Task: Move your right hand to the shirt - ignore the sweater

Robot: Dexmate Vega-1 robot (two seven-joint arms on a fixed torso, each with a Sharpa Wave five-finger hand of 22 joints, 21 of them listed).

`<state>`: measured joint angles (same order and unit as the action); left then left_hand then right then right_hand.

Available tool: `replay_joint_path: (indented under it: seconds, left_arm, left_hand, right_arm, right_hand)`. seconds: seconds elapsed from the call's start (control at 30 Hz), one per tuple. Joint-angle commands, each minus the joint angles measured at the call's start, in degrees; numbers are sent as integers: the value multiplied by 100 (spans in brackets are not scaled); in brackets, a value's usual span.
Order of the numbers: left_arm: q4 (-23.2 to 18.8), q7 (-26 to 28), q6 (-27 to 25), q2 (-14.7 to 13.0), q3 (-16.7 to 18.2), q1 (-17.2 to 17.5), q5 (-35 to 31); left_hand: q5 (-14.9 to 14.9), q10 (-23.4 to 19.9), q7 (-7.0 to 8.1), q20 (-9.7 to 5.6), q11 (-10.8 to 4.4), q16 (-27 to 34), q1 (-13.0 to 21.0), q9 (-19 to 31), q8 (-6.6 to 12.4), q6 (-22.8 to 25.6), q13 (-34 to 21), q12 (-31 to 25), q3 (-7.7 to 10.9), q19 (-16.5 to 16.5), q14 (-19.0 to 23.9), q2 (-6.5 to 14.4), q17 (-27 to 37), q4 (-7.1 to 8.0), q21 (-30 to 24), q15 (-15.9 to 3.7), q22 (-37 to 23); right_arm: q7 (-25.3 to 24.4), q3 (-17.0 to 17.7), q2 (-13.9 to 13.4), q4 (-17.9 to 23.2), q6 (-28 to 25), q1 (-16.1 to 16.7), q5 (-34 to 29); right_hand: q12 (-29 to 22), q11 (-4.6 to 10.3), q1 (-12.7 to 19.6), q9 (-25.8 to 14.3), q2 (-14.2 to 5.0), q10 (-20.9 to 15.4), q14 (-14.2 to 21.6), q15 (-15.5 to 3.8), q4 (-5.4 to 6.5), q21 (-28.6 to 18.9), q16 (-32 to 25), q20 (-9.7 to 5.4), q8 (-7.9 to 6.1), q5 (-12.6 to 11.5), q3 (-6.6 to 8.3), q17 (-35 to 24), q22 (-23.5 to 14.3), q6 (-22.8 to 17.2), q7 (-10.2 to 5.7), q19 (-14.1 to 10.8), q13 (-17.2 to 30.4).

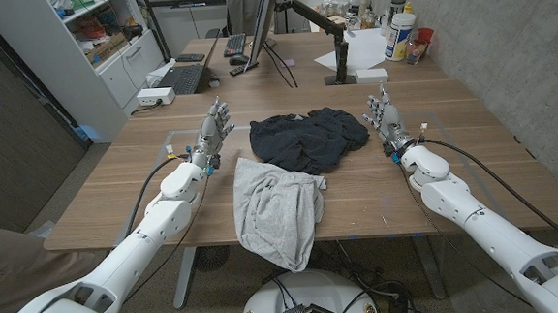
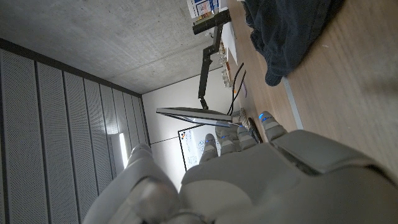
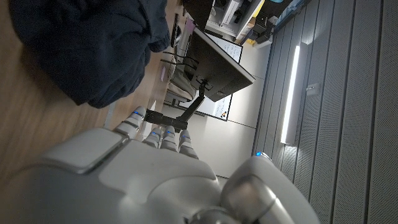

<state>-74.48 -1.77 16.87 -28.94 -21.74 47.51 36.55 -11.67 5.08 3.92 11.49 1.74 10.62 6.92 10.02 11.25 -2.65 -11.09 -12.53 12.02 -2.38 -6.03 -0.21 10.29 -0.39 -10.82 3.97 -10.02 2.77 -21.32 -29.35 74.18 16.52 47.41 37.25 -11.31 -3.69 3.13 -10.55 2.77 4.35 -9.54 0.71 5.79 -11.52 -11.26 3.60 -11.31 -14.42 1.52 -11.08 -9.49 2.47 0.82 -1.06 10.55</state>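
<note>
- Task not done as we read it: our right hand [image 1: 385, 116] is just beside the dark garment [image 1: 309, 137], touching nothing, well apart from the grey garment [image 1: 280, 210].
- Which one is the shirt? We judge the grey garment is the shirt: thin jersey, crumpled, hanging over the table [image 1: 473, 154] front edge. The dark garment, bulkier, looks like the sweater.
- Relative to the dark garment: grey shirt lies just in front of it, toward us, edges touching or nearly so; we can't tell which.
- Left to do: bring the right hand back toward us and inward, around the dark garment, onto the grey one.
- Right hand pose: on the dark garment's right, level, fingers forward and slightly spread, holding nothing.
- Left hand [image 1: 214, 129]: on the dark garment's left, same raised pose, fingers apart, holding nothing.
</note>
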Motion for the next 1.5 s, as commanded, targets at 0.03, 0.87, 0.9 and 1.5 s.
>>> replay_joint_path:
  seconds: [0.03,0.87,0.9,1.5]
  left_arm:
    - [-79,-9,103,6,-7,-35,-68]
    - [15,-247,95,-38,-6,-28,43]
    - [15,-247,95,-38,-6,-28,43]
    - [-237,-127,126,-148,81,176,47]
  left_hand:
    - [-27,40,23,34,13,25,70,22,18,24,-11,-34,36,47,-47,15,19,-5,-44,-3,-14]
    - [-21,31,18,48,13,19,86,22,0,41,-12,-26,35,17,-60,30,20,-23,-29,-16,-14]
    - [-20,29,17,47,9,19,86,22,0,44,-12,-26,35,15,-60,30,20,-24,-28,-13,-14]
    - [-15,23,2,38,12,12,96,22,-13,55,-12,-19,33,8,-85,42,20,-39,-26,-17,-14]
  right_arm:
    - [10,16,-102,180,-33,-4,-25]
    - [-415,46,-216,645,-62,243,-245]
    - [-415,46,-216,646,-63,243,-245]
    - [-802,14,-419,1072,103,490,-818]
  right_hand:
    - [-42,2,71,-11,-20,10,-61,4,36,-32,-29,27,-38,-31,-9,-21,-20,35,4,-5,28]
    - [-23,-5,89,-11,-41,36,-85,7,24,0,-16,15,-22,-29,-19,-18,-21,30,13,-8,27]
    - [-21,-3,90,-11,-42,40,-90,3,24,4,-14,9,-20,-29,-20,-18,-21,33,14,0,28]
    - [-13,28,104,-11,-55,50,-142,-39,13,31,5,-11,-5,-26,-30,-16,-21,42,2,21,27]
